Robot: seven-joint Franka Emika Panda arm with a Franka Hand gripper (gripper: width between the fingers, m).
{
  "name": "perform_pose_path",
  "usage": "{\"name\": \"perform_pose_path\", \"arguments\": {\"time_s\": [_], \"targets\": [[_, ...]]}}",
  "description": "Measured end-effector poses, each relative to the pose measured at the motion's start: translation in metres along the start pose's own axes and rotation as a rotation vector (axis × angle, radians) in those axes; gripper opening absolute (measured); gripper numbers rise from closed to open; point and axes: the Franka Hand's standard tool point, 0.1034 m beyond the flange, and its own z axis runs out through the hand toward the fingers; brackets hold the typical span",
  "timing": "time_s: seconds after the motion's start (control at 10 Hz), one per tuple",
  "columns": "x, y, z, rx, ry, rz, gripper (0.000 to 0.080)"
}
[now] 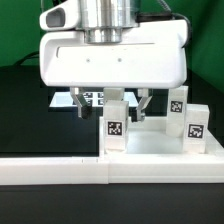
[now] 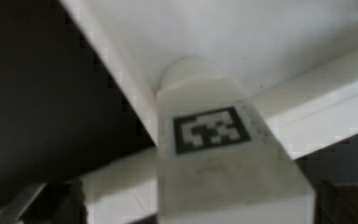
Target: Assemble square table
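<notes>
— What's biggest in the exterior view?

— The arm's white wrist housing, filling the top. Below it, the long white border rail [image 1: 60, 172] runs across the front, on the black table [image 1: 25, 110].

— And the square table?

— Its tray-like top [image 1: 160, 146] lies just behind the rail, towards the exterior view's right. Four legs stand upright on it: one [image 1: 115, 124] at the near corner, one mostly hidden behind it, two more [image 1: 194, 126] [image 1: 179, 104] further right.

— The gripper [image 1: 113, 104]?

— Spread wide, one finger [image 1: 80, 102] on either side of the near leg, seemingly clear of it, though the wrist view is blurred. There the leg [image 2: 217, 140] rises between the fingers, tag facing the camera.
</notes>
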Motion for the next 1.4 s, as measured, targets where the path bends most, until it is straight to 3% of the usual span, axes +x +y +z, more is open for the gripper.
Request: {"name": "perform_pose_path", "arguments": {"time_s": [0.2, 0.4, 0.5, 0.6, 0.8, 1.1, 1.2, 1.4], "targets": [[-0.0009, 0.002, 0.0011, -0.001, -0.002, -0.008, 0.0649], [-0.0008, 0.0023, 0.0011, -0.002, -0.002, 0.008, 0.0354], [-0.001, 0.0019, 0.0012, 0.0, -0.003, 0.102, 0.0354], [-0.001, 0.0019, 0.0012, 0.0, -0.003, 0.158, 0.0289], [-0.0011, 0.002, 0.0013, 0.0, -0.003, 0.271, 0.0289], [-0.005, 0.0013, 0.0024, -0.007, -0.023, 0.685, 0.0289], [-0.0054, 0.0045, 0.0028, 0.015, -0.039, 0.852, 0.0289], [-0.0094, 0.0063, 0.0029, 0.09, -0.1, 1.221, 0.029]]}}
